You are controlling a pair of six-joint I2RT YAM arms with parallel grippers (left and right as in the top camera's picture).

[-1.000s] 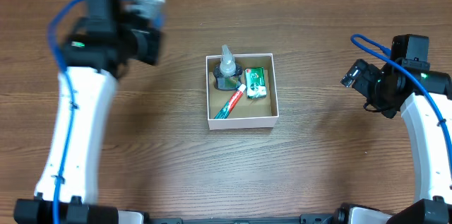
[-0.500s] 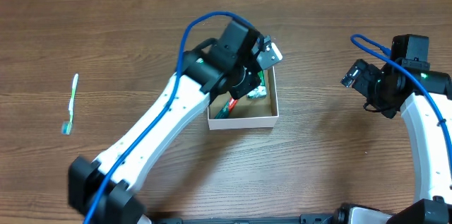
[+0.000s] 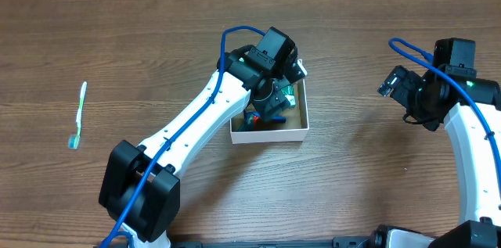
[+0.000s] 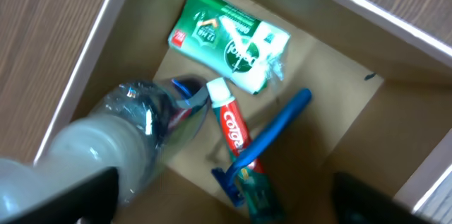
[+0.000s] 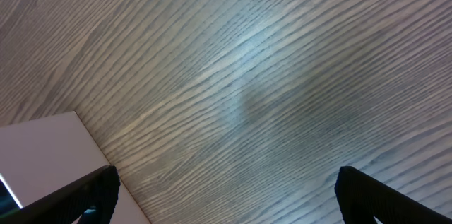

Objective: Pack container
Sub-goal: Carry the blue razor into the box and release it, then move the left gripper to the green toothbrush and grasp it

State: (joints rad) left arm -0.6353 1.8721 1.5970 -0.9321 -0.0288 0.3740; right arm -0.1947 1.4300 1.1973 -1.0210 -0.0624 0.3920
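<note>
Overhead: container [image 3: 270, 134] directly beneath left hand [image 3: 268, 102], jaws spread wide.

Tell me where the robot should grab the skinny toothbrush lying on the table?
Probably mid-handle on the toothbrush, coming straight down from above and squeezing across its thin width. It lies flat and alone on the table, running almost front to back, so both long sides are free.
</note>
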